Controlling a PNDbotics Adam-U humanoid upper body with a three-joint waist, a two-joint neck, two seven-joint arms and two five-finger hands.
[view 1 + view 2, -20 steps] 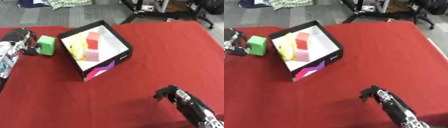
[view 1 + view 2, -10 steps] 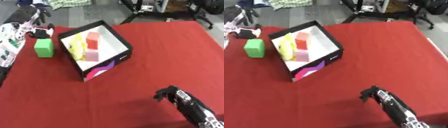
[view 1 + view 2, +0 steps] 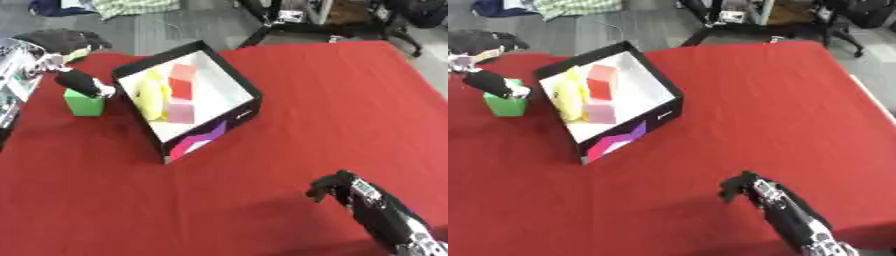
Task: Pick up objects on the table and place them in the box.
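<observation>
The landmark is the black box (image 3: 229, 83) with its white inside, which sits on the red table (image 3: 332, 105). Left of the box, just beside its left wall, stands a green block (image 3: 84, 103). The left hand (image 3: 79, 81) reaches in above that block, a dark finger lying across the block's top edge; whether the fingers are curled round it I cannot tell. Inside the box lie a yellow object (image 3: 152, 94) against the left wall, a red block (image 3: 182, 81) toward the far end and a pink block (image 3: 180, 112) nearer. Well to the right of the box, toward the near edge, the right hand (image 3: 337, 186) rests with its fingers curled, holding nothing.
</observation>
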